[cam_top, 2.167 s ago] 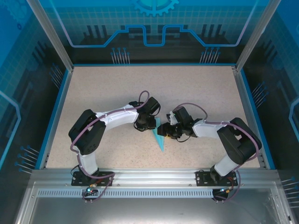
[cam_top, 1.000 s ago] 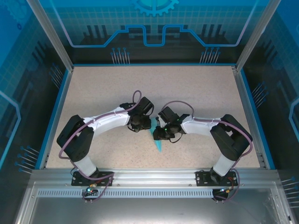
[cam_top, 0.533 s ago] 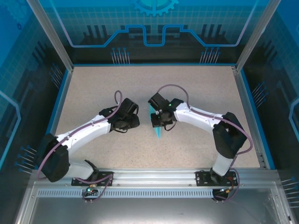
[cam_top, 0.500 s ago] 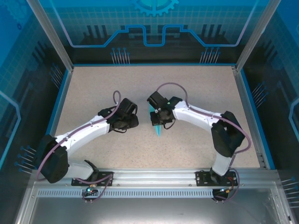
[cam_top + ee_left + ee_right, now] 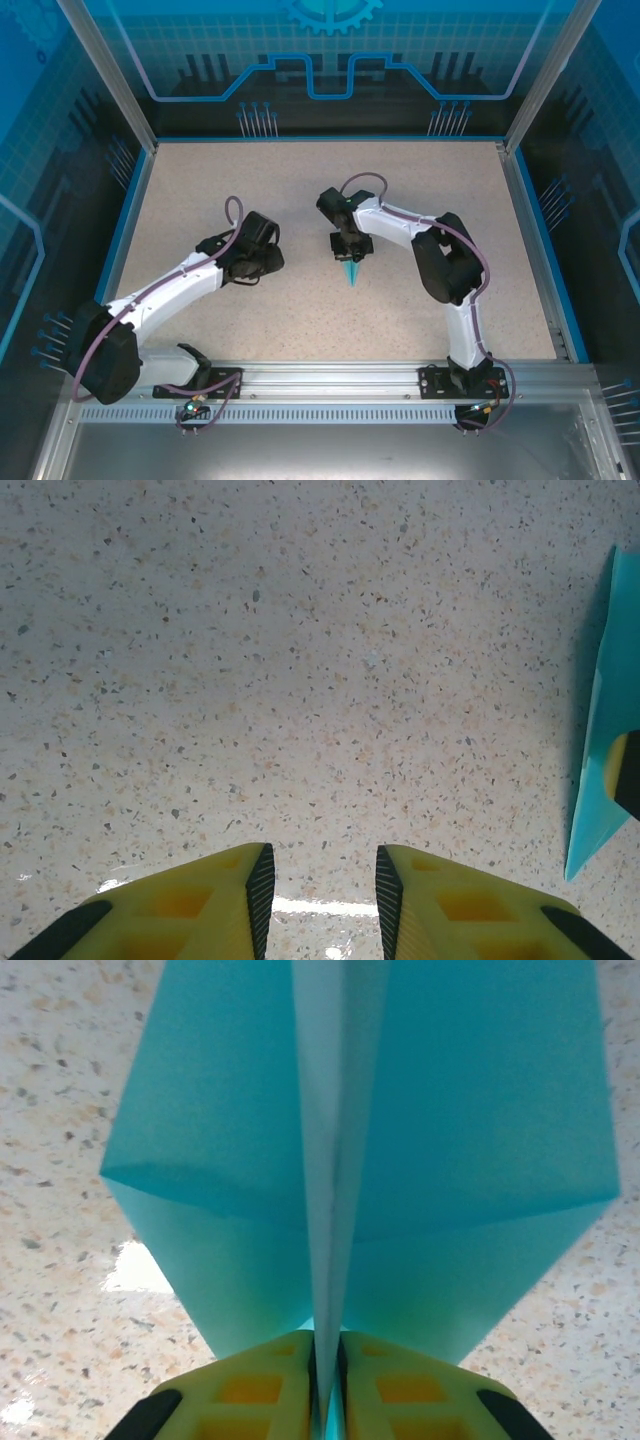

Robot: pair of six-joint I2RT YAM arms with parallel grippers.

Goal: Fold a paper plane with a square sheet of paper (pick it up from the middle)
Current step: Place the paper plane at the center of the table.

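The paper plane [image 5: 350, 1160] is at mid-table, and the overhead view shows its nose pointing toward the near edge. The right wrist view adds what the overhead hides: the right gripper [image 5: 327, 1360] is clamped on its centre fold, wings spread to either side. To the left, the left gripper [image 5: 320, 880] hovers over the speckled table [image 5: 300, 630] with its jaws apart, holding nothing.

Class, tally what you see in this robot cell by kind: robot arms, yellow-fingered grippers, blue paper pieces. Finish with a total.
Robot arms: 2 (left arm, right arm)
Grippers: 2 (left gripper, right gripper)
Blue paper pieces: 1 (paper plane)
Total: 5
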